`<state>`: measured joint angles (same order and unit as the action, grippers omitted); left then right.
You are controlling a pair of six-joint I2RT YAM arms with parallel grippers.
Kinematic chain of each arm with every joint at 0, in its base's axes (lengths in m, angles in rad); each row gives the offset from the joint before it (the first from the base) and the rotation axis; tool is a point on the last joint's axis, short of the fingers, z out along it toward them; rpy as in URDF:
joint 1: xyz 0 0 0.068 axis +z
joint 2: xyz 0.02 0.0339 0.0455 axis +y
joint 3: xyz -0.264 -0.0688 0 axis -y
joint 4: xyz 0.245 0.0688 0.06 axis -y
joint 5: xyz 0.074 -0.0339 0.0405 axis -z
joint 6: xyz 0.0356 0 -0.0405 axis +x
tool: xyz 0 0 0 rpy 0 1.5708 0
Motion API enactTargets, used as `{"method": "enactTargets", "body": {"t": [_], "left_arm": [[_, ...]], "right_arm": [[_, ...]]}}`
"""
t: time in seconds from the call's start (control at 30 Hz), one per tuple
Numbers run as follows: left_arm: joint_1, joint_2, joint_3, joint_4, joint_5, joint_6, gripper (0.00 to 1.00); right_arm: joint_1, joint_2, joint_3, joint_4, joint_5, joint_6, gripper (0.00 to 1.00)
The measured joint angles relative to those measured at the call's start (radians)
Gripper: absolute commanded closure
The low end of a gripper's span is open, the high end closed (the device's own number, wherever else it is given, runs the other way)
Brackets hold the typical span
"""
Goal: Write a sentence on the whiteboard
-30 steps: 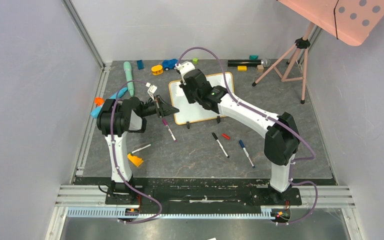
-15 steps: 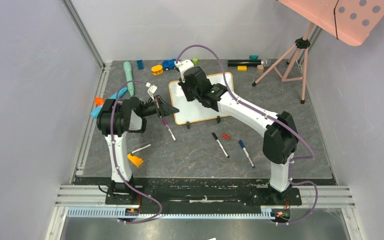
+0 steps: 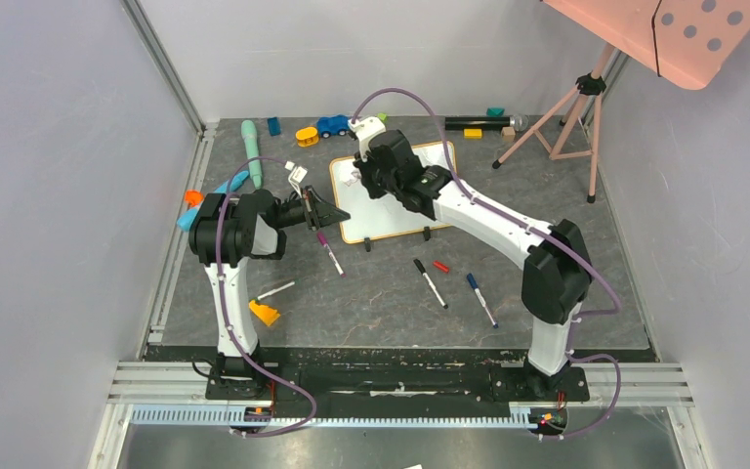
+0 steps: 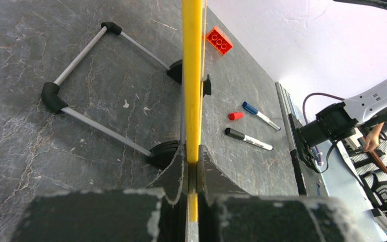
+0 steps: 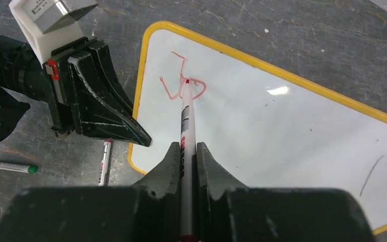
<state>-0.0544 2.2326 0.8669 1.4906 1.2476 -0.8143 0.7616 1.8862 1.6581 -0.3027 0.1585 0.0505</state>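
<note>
**Red curls on a clamped board**

Mid-counter point(image 3: 371, 308) sits the whiteboard point(image 3: 391, 217). Its yellow frame edge is pinched in the left claw point(image 4: 192, 169). The right claw point(image 5: 185, 151) is closed on a red marker point(image 5: 186, 113) — tip touching the sentence point(image 5: 180, 83), just a few curls near the clamped end.

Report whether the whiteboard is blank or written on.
Written on, barely: a few red strokes near one corner of the whiteboard, at the tip of the red marker.
</note>
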Motion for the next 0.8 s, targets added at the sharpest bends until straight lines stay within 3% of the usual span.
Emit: {"method": "enactTargets", "body": {"t": [0.23,0.8], "left_arm": [[0.000,0.000,0.000,0.000,0.000,0.000,0.98],[0.000,0.000,0.000,0.000,0.001,0.000,0.98]], "right_arm": [[-0.018,-0.072,-0.079,0.032,-0.002,-0.003,1.00],[-0.026,-0.064,-0.075,0.034,0.014,-0.023,1.00]]}}
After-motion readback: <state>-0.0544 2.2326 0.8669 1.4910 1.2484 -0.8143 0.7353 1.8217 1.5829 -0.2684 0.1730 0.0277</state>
